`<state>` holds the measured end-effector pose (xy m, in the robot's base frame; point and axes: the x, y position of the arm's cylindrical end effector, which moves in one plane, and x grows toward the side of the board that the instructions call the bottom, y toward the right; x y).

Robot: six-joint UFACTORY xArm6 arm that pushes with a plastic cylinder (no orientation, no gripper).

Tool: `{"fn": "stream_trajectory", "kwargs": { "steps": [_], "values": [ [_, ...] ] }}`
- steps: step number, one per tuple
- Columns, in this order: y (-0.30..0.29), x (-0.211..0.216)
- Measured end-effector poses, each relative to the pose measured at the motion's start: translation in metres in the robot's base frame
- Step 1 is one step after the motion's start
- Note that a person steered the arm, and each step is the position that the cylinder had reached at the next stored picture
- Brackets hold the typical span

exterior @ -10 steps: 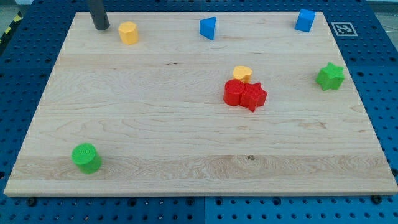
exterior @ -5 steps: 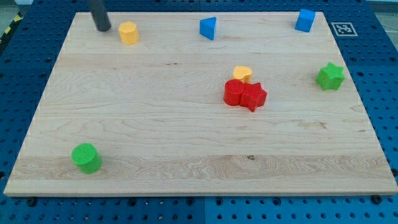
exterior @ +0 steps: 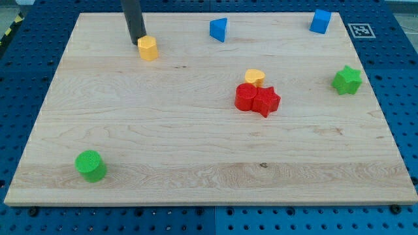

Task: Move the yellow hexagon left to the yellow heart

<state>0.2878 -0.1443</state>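
Since the earlier frame my tip [exterior: 138,42] has swung right and the yellow hexagon [exterior: 148,48] has slid right and down; the tip touches its upper-left side, near the surface's [exterior: 196,150] top edge. No pincer exists. The yellow heart [exterior: 255,76] lies right of centre, touching the red blocks [exterior: 257,99].

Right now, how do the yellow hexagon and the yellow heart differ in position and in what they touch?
The yellow hexagon sits near the view's top left with my tip against its upper-left side; the yellow heart sits mid-board, untouched by my tip. The hexagon stands alone; the heart adjoins the red blocks. Both are yellow.
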Motion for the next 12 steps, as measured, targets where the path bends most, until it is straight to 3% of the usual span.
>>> {"fn": "stream_trajectory", "kwargs": {
  "steps": [2,4,6,7,9,12],
  "values": [
    [-0.030,0.010],
    [0.032,0.028],
    [-0.010,0.044],
    [0.043,0.055],
    [0.051,0.070],
    [0.119,0.081]
  ]
}}
